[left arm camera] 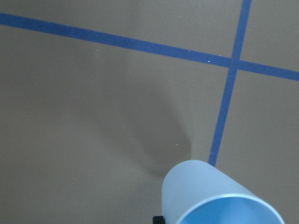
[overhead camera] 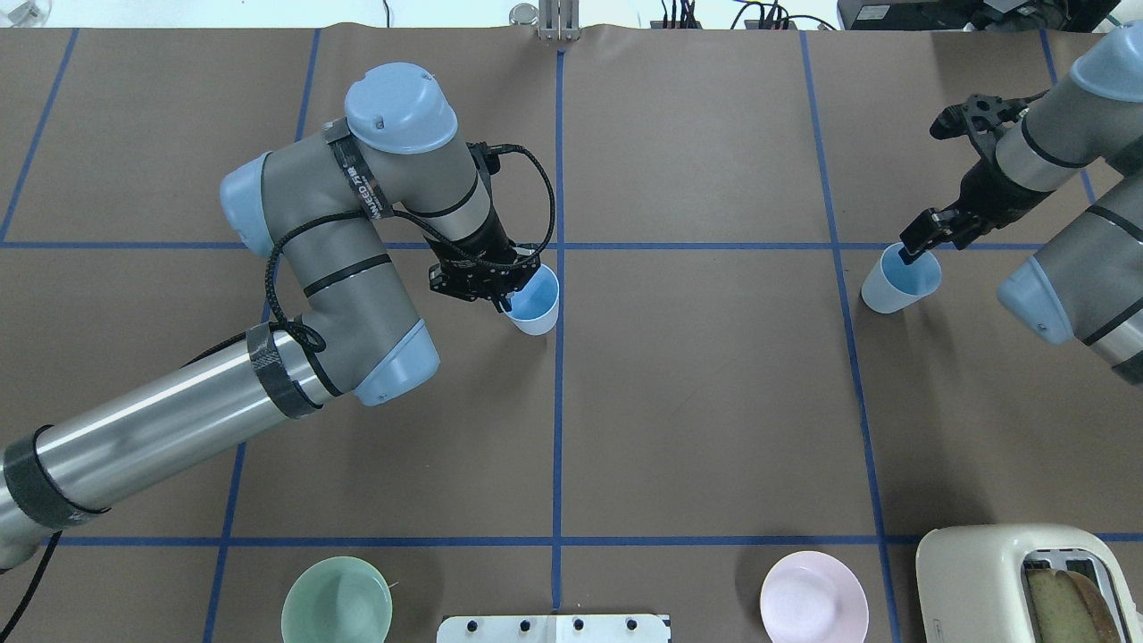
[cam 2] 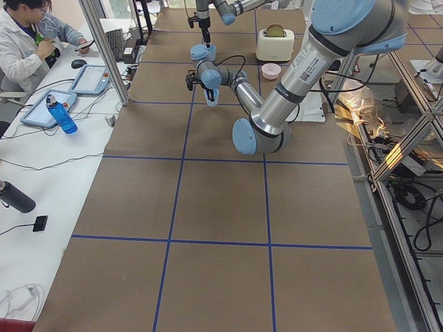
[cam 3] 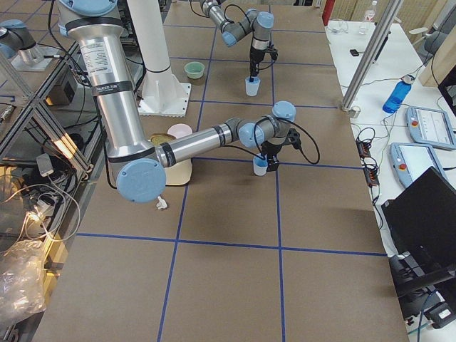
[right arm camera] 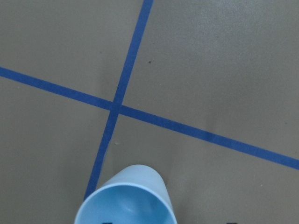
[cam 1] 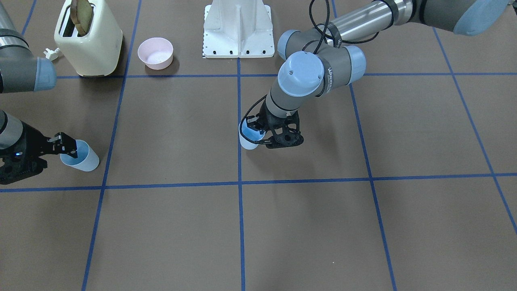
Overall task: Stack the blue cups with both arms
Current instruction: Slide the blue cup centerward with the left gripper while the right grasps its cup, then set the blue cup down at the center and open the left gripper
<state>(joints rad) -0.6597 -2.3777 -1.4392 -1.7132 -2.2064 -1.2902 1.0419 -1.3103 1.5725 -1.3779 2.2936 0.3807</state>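
Front-facing: the left gripper [cam 1: 264,133] points down mid-table, clamping one blue cup's [cam 1: 247,140] rim. Overhead: near the right edge, the bent right gripper [overhead camera: 920,243] pinches the other blue cup's [overhead camera: 900,284] rim.

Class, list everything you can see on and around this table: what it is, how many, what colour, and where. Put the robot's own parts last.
Blue cups: two, pale blue; one by the centre line at the left gripper, one at the right gripper.
Pink bowl: one, near the base.
Green bowl: one, mint, near the base.
Toaster: one, cream, bread in its slot.
Table: brown, blue grid lines.
Operator: one, white coat, side desk.
Pedestal: one, white.
Left gripper: black, on the cup's rim.
Right gripper: black, on the cup's rim.
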